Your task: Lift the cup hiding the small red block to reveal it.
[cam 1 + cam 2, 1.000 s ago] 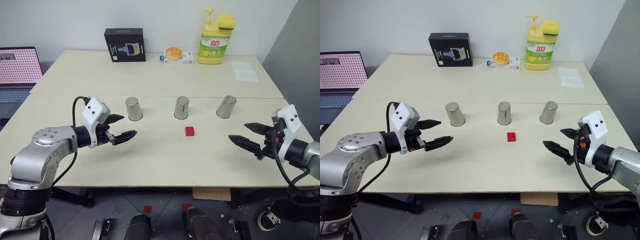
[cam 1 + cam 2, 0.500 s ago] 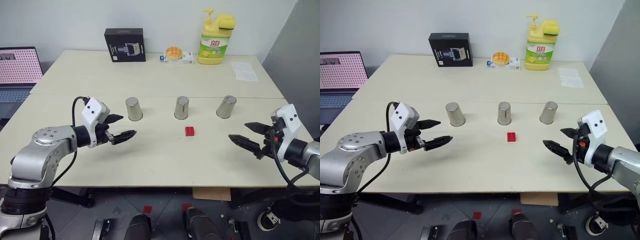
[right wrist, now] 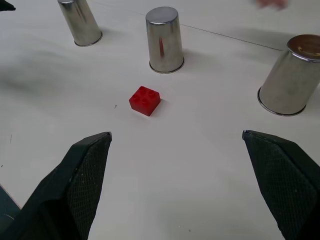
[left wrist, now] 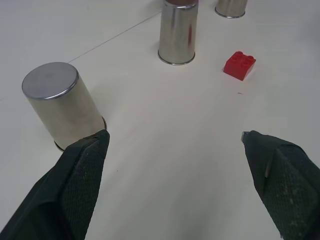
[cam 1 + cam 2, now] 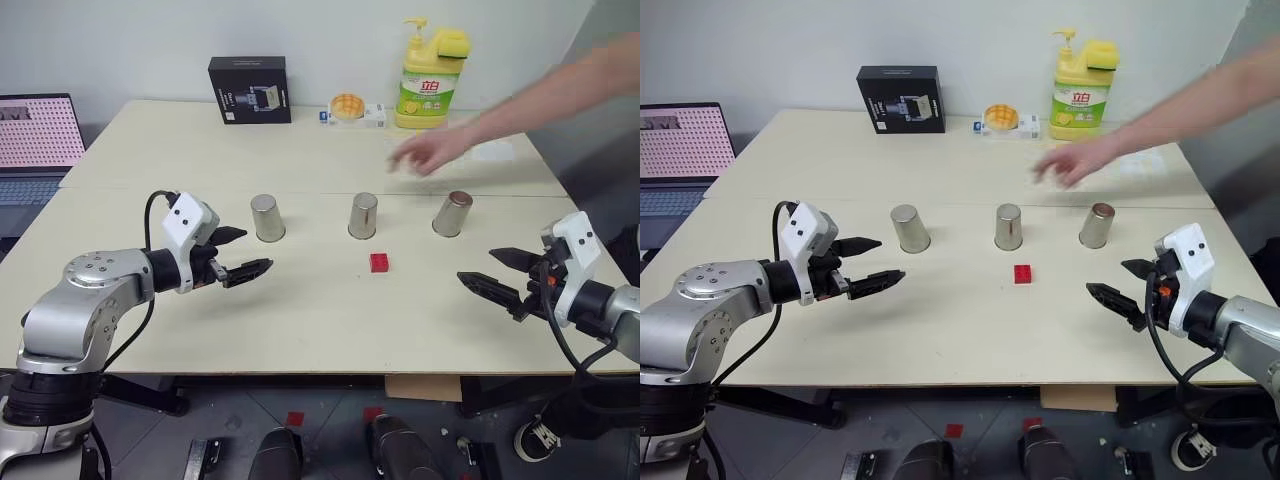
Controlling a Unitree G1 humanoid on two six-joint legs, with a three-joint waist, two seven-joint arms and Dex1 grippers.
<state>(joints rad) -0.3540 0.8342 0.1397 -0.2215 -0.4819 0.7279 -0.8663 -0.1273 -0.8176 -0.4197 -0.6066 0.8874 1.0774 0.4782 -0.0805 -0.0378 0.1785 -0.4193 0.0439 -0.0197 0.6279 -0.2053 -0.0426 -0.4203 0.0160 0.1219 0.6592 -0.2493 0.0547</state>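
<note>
The small red block [image 5: 380, 262] sits in plain sight on the pale table [image 5: 300, 330], uncovered, just in front of the middle cup [image 5: 363, 216] and clear of it. Three metal cups stand upside down in a row across the table: the left cup [image 5: 267, 218], the middle one, and the right cup [image 5: 452, 213], well apart from one another. None of them covers the block.

A person's hand [image 5: 428, 152] reaches in over the table from the right, hovering above and behind the gap between the middle and right cups, touching neither.

The left gripper [image 5: 240, 254] hangs above the table near the left cup, fingers spread wide with nothing between them. The right gripper [image 5: 502, 272] hovers at the right side of the table, nearer than the right cup, its fingers also apart and empty.

Along the back edge stand a black box [image 5: 249, 90], a round bun-like item [image 5: 347, 105], and a yellow soap bottle [image 5: 430, 78]. A laptop [image 5: 38, 135] is at the far left.
</note>
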